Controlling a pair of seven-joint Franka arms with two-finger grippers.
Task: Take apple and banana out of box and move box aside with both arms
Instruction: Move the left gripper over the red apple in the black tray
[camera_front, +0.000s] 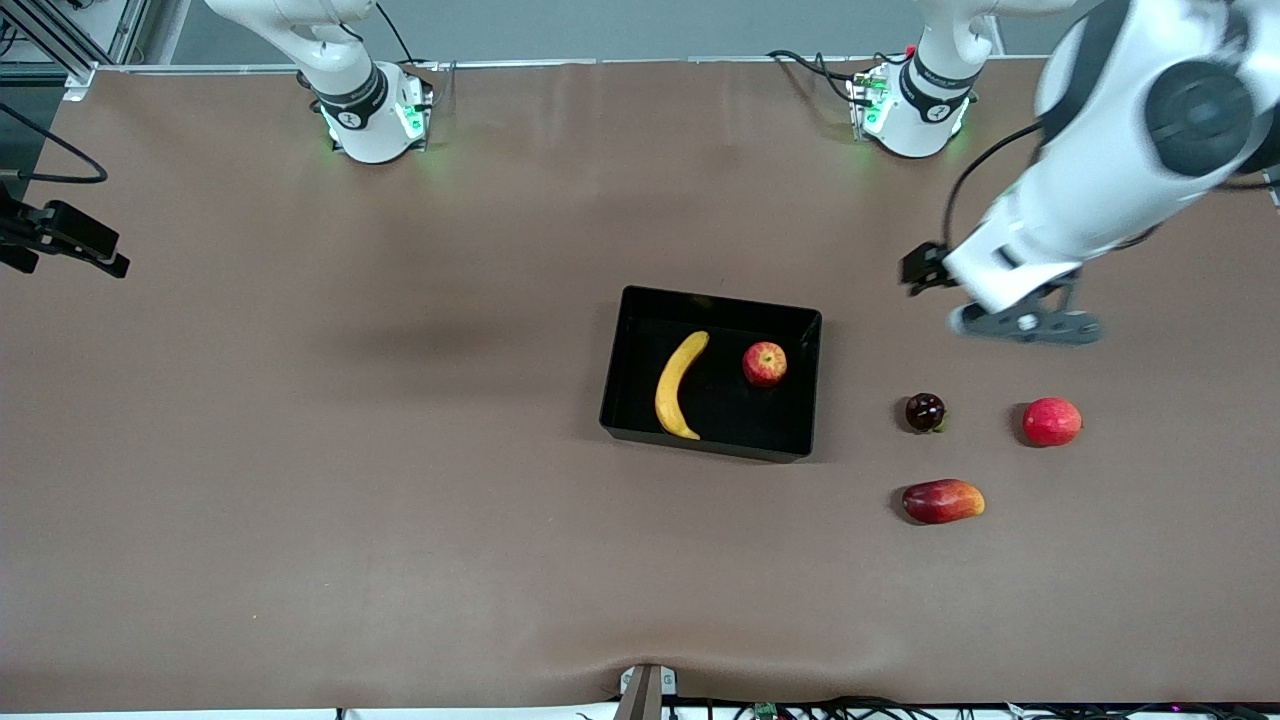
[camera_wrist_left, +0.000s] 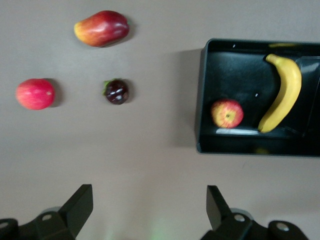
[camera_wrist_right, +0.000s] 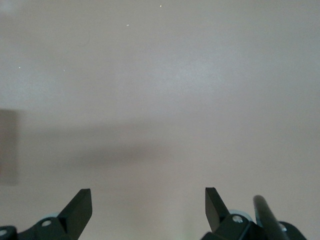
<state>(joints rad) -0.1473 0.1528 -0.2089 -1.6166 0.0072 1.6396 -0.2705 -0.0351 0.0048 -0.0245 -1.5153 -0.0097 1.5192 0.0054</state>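
Left gripper: jaws spread wide, nothing held; it hangs over bare tabletop toward the left arm's end from the black box. Right gripper: jaws likewise parted and empty, seen only over plain tabletop; it is well away from the box, toward the right arm's end.

Inside the box, the banana and the apple are noted lying apart. Beside the box, toward the left arm's end: a dark round fruit, possibly a plum, a red round fruit, and a red-yellow mango.

Brown table, grey floor
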